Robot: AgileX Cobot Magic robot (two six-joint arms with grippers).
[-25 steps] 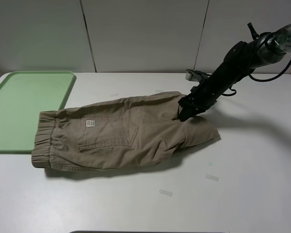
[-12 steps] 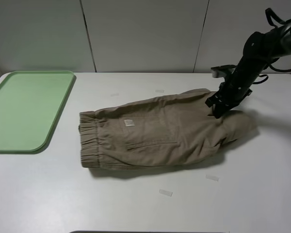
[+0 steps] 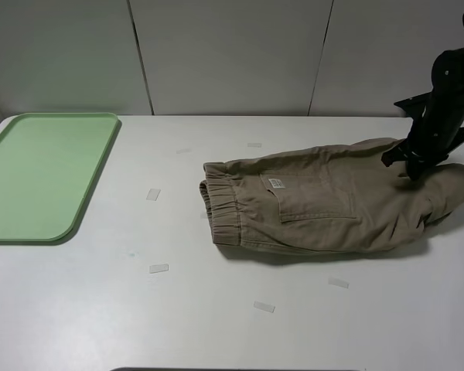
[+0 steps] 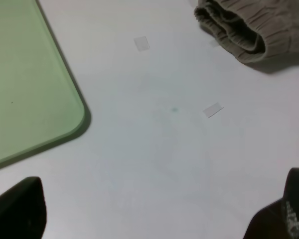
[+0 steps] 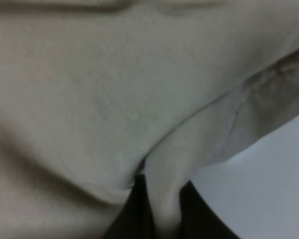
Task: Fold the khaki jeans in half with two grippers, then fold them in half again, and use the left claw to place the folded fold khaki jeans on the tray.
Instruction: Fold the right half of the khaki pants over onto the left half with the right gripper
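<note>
Right gripper (image 3: 413,167) pinches a fold of the khaki jeans (image 3: 325,205) at their end farthest from the tray (image 3: 31,174); they lie well apart from it. Left gripper (image 4: 150,211) hangs spread wide near the tray's corner.

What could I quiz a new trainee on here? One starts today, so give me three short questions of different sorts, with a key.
1. True or false: the khaki jeans lie partly on the tray.
2. What is the right gripper doing? A) hanging open in the air B) pinching the leg end of the jeans C) resting on the tray
3. Fill in: in the left wrist view, the left gripper is ___ and holds nothing.
Key: 1 false, they lie apart; 2 B; 3 open.
</note>
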